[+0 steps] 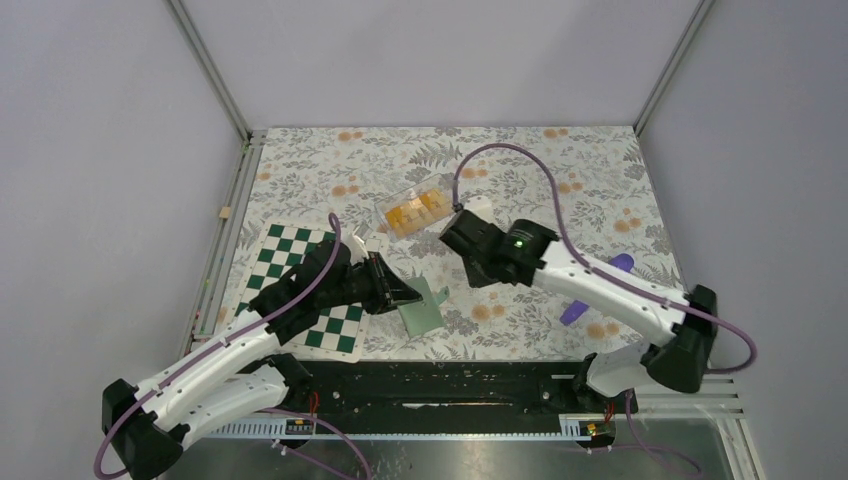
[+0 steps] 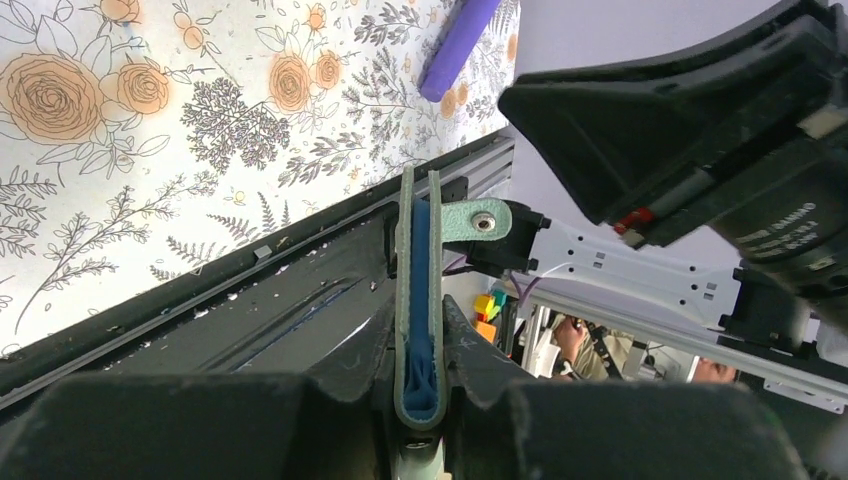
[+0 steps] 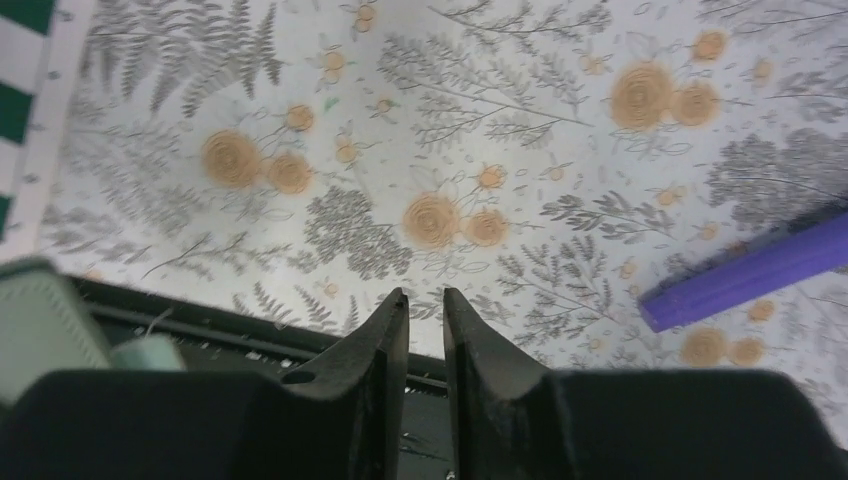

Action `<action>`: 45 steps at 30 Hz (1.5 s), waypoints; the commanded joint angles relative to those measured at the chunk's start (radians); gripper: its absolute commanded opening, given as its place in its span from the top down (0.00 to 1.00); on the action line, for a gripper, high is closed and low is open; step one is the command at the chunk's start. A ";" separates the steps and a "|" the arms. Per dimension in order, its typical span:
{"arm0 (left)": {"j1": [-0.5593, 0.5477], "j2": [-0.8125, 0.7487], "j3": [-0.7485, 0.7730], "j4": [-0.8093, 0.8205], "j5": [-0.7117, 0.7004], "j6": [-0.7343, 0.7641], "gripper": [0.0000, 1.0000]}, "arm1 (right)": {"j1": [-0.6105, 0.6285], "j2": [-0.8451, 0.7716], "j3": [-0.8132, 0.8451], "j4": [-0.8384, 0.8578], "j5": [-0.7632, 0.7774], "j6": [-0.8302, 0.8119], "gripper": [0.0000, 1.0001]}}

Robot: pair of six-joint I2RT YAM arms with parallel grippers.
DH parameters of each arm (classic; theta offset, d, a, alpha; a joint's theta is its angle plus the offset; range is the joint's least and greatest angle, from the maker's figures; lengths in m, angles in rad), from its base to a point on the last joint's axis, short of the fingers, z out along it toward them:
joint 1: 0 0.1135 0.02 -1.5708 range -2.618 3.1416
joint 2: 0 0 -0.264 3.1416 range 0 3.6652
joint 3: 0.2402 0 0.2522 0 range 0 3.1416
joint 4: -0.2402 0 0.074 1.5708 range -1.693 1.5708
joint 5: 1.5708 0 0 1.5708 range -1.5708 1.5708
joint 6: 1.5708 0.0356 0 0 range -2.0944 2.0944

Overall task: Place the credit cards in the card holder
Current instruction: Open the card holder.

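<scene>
The card holder (image 1: pixel 422 308) is a green sleeve with a blue lining (image 2: pixel 420 250). My left gripper (image 1: pixel 400 294) (image 2: pixel 420 325) is shut on its folded end and holds it edge-up, near the table's front. The orange-yellow credit cards (image 1: pixel 418 208) lie in a clear plastic box at the table's middle. My right gripper (image 1: pixel 457 233) hovers just right of that box. In the right wrist view its jaws (image 3: pixel 425 292) stand a narrow gap apart with only the table showing between them. A corner of the card holder (image 3: pixel 40 310) shows at that view's left edge.
A green-and-white chequered board (image 1: pixel 285 262) lies at the left under my left arm. A purple bar (image 1: pixel 597 288) (image 3: pixel 750 270) (image 2: pixel 455 45) lies at the right under my right arm. A black rail (image 1: pixel 450 380) runs along the near edge.
</scene>
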 commanded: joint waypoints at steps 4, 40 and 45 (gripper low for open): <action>-0.002 0.020 0.060 0.026 0.066 0.118 1.00 | -0.082 -0.211 -0.135 0.183 -0.399 -0.107 0.68; -0.005 0.046 0.095 -0.069 0.070 0.180 1.00 | 0.011 -0.059 -0.088 0.220 -0.533 0.011 0.19; -0.005 0.044 0.100 -0.113 0.053 0.198 1.00 | 0.019 -0.032 -0.064 0.196 -0.501 0.019 0.36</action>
